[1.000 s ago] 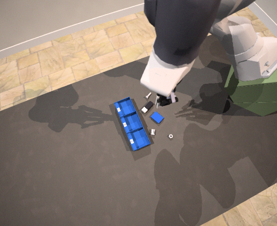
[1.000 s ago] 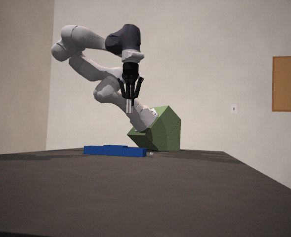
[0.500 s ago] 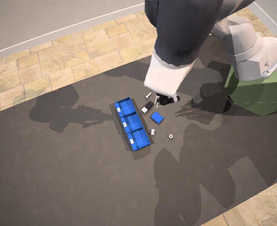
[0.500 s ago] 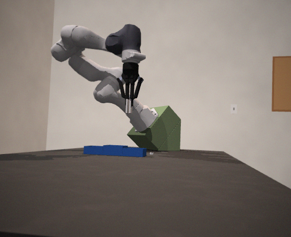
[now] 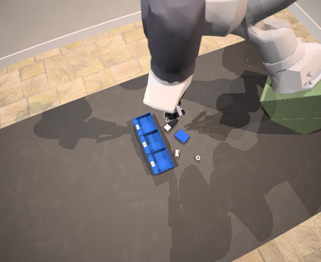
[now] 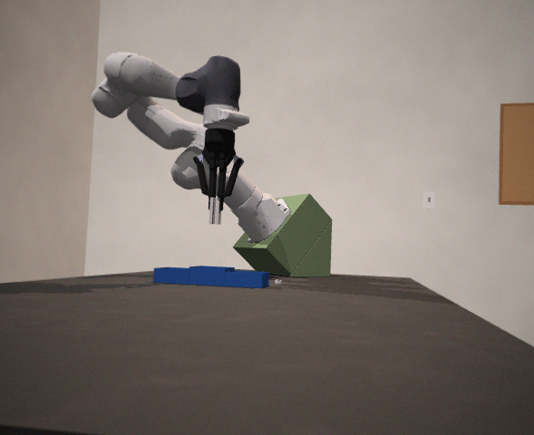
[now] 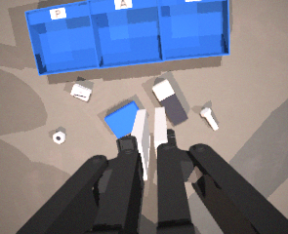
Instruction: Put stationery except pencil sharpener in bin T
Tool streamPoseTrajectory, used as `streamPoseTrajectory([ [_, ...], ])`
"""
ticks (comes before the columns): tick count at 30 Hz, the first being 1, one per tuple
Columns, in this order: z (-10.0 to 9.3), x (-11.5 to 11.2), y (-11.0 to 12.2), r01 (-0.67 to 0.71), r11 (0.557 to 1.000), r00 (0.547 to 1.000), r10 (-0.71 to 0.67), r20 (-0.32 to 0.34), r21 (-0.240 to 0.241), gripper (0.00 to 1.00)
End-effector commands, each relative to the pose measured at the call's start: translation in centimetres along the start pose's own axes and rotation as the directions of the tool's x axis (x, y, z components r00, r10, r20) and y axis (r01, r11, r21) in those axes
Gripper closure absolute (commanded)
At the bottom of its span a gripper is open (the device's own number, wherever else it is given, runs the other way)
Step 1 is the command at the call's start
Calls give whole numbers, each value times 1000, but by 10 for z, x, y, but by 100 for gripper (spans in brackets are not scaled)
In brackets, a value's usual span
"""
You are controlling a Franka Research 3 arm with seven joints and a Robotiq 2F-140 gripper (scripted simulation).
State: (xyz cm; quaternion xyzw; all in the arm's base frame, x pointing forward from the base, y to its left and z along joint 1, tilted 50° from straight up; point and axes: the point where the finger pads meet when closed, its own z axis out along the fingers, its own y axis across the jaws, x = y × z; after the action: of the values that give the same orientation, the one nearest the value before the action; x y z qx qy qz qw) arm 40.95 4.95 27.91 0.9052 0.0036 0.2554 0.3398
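In the wrist view, going from left to right, a small white nut (image 7: 60, 136) lies alone on the table (image 7: 261, 78). Next comes a small white block (image 7: 81, 92), which may be the pencil sharpener, though it is too small to be sure. Then there is a flat blue pad (image 7: 122, 119), probably a notepad, and a white and dark eraser (image 7: 169, 100) just beside it. Furthest right lies a white bolt (image 7: 209, 117). Behind all of them stands the row of three blue bins (image 7: 127, 29); their labels read P, A and T, and the bin marked T (image 7: 193, 21) is the one on the right end. All three bins look empty, so I judge that no stationery is sorted yet.

The step in hand seems to be the approach to a first piece, most likely the eraser or the blue pad. To do it well, the gripper should first open wide, then come down straight over the eraser with one finger on each long side. The blue pad is thin and flat, so it will be harder to catch; an edge grasp may be needed. The nut, the bolt and the sharpener must stay untouched.

The gripper (image 7: 150, 132) is clenched nearly fully, with its pads (image 7: 140, 136) close together and nothing between them. In the exterior view it hangs well above the table and touches nothing.
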Motion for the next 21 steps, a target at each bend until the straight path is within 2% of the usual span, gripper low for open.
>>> streamPoseTrajectory([
  [1, 16, 23, 12, 92, 996, 996, -92, -18, 16, 95],
  [10, 60, 66, 55, 92, 996, 996, -92, -18, 16, 95],
  [12, 60, 66, 55, 92, 996, 996, -92, -18, 16, 95],
  [15, 74, 80, 68, 92, 996, 996, -92, -18, 16, 95],
  [21, 74, 80, 68, 92, 996, 996, -92, -18, 16, 95],
])
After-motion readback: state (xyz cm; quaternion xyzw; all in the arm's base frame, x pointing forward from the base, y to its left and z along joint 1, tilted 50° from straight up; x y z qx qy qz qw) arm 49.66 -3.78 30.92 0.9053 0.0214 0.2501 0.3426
